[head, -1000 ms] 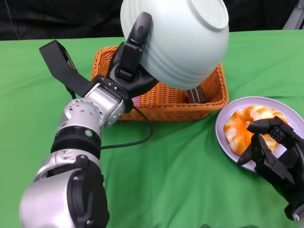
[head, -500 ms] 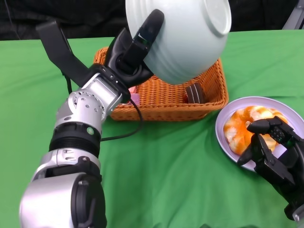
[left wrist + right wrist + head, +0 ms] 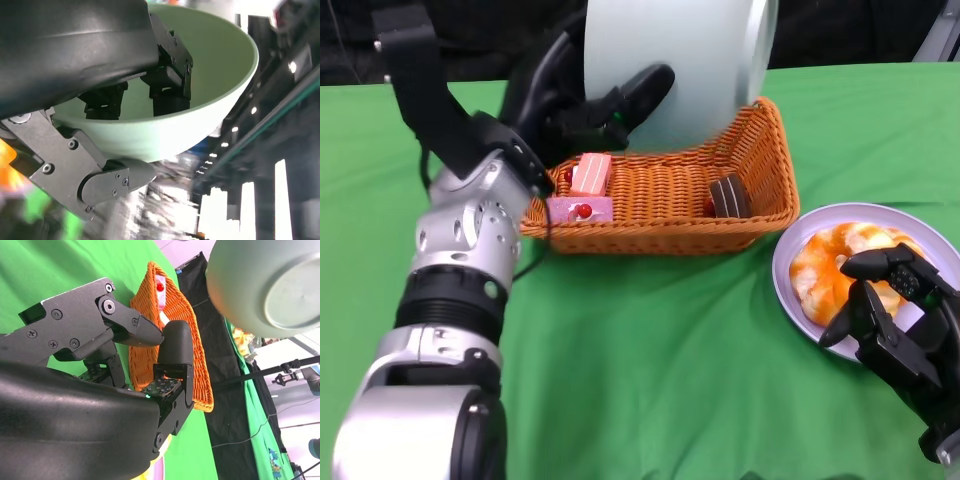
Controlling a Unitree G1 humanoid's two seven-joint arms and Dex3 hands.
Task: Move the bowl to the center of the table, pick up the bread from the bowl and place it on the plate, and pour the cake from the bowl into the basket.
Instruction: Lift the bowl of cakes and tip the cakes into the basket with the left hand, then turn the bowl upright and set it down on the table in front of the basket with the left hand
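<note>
The left hand (image 3: 585, 105) grips the pale green bowl (image 3: 670, 65) by its rim, fingers inside and thumb outside, and holds it in the air, tipped on its side, above the back of the orange basket (image 3: 665, 190). In the basket lie two pink cakes (image 3: 585, 190) and a dark one (image 3: 728, 195) (all apart from the bowl). The right hand (image 3: 900, 335) holds nothing, its fingers closed above the purple plate (image 3: 790, 270), where the bread (image 3: 830, 265) lies.

Left hand (image 3: 582, 105) raised on an extended silver forearm, fingers (image 3: 638, 88) clamped; right hand (image 3: 898, 335) low, fingers loosely curled, holding nothing.
</note>
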